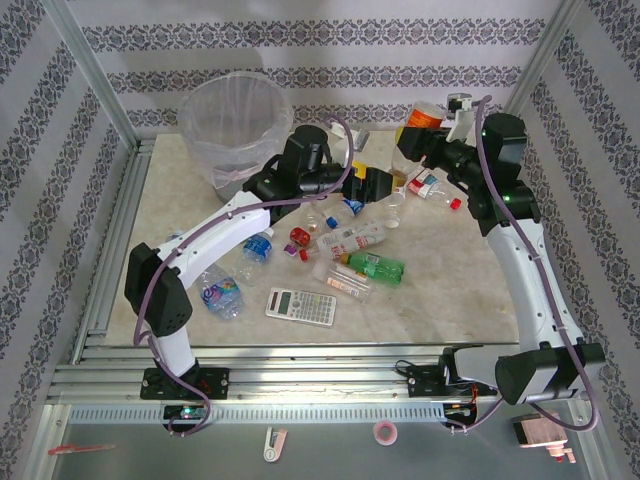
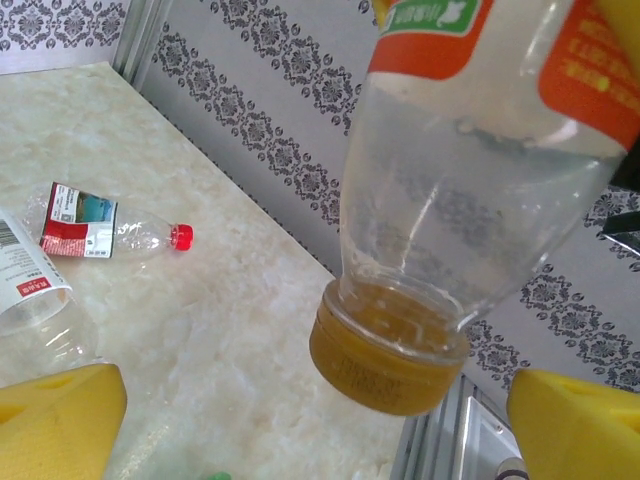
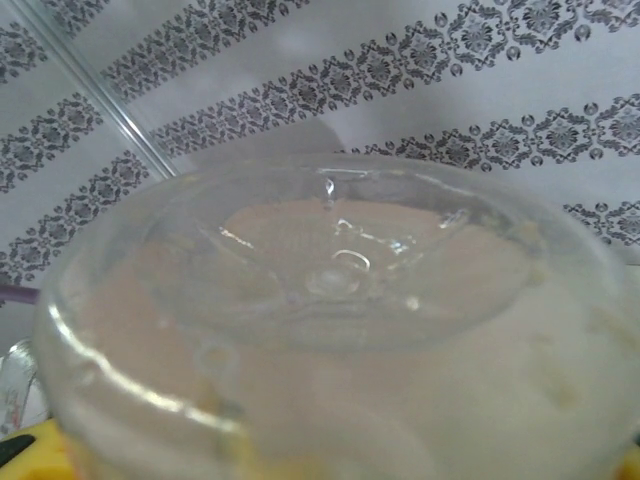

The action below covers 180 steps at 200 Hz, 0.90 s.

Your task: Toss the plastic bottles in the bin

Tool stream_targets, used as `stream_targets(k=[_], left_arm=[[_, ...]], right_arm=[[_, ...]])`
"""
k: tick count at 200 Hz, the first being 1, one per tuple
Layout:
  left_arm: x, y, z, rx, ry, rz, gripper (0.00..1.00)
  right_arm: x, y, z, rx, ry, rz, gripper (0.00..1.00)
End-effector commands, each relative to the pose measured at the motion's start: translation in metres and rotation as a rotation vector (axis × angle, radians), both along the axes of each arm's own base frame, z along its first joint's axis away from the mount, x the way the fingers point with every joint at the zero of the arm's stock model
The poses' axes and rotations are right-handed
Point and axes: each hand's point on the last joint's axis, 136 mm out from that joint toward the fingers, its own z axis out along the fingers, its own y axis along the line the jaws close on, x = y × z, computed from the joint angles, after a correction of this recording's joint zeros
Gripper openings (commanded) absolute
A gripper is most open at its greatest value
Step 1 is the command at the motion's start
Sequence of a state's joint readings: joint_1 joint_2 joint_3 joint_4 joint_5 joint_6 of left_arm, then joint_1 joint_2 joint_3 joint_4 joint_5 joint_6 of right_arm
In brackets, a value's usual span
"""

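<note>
Right gripper (image 1: 418, 143) grasps an inverted clear plastic bottle with orange label (image 2: 450, 190); left gripper (image 1: 370, 180), released, sits beside its amber cap (image 2: 388, 360). Round grey bin (image 1: 213, 112) stands left of both grippers; most bottles (image 1: 372, 267) judged to remain on the table (image 1: 440, 295)

Bright, even light; soft shadows; near bottle (image 3: 330, 300) looks blurred, probably defocused.

No word or number reads clearly. The orange-labelled bottle (image 2: 440, 200) carries a green patch with white characters, cut off at the frame's top, and its amber cap (image 2: 385, 355) has faint embossed lettering. The red-capped bottle (image 2: 100, 228) on the counter (image 2: 200, 330) bears tiny print. The barcode bottle (image 2: 25, 275) shows illegible white characters on red. The calculator (image 1: 300, 306) has keys too small to read.
</note>
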<state>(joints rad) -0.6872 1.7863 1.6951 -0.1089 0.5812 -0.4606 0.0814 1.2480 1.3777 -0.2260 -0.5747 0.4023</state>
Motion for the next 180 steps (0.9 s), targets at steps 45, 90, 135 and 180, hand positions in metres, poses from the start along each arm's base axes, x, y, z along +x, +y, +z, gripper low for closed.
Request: stream_targets(k=[45, 90, 135, 180], left_arm=[[-0.008, -0.014, 0.009, -0.008, 0.000, -0.087, 0.82], [-0.022, -0.019, 0.009, -0.032, 0.018, -0.161, 0.74], [-0.027, -0.020, 0.007, -0.024, 0.018, -0.188, 0.60], [-0.030, -0.024, 0.004, -0.044, 0.030, -0.213, 0.44]], right_arm=[[-0.022, 0.025, 0.007, 0.028, -0.015, 0.135, 0.39], [-0.023, 0.027, 0.006, 0.033, 0.000, 0.149, 0.39], [-0.027, 0.035, 0.006, 0.047, 0.014, 0.191, 0.39], [-0.030, 0.040, 0.000, 0.076, 0.067, 0.223, 0.39]])
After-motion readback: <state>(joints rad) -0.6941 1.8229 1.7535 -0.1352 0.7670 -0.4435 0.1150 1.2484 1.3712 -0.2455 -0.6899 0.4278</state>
